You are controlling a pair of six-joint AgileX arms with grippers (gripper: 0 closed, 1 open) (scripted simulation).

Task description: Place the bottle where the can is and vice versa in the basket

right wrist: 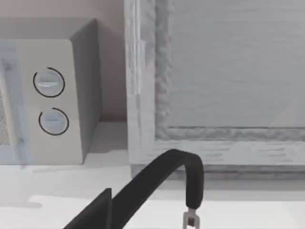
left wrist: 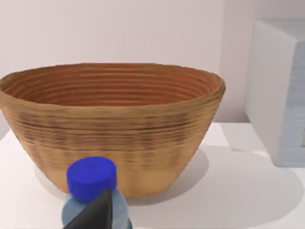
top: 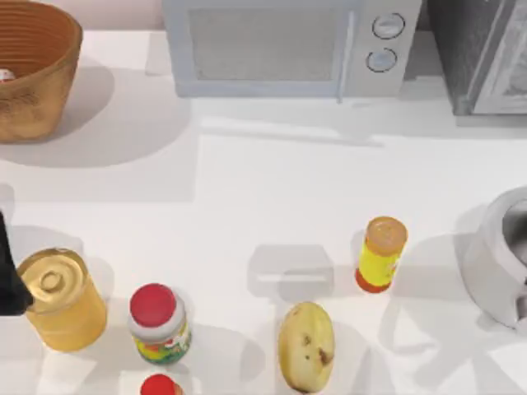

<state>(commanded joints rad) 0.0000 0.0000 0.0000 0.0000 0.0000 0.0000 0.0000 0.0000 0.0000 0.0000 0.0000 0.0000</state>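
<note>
Blue-capped, the bottle (left wrist: 95, 191) sits right at my left tool (left wrist: 97, 217), a dark finger (left wrist: 95, 214) against its shoulder; whether the tool is gripping it I cannot tell. Just beyond stands the basket (left wrist: 114, 138) on the white surface (left wrist: 248, 191). My right tool (right wrist: 102, 212) is near the black handle of the pot.

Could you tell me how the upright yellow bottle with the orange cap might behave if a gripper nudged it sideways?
The yellow bottle stands tall and slim on a small base, so it would probably tip rather than slide. Once down, its round body would likely roll across the smooth table.
</note>
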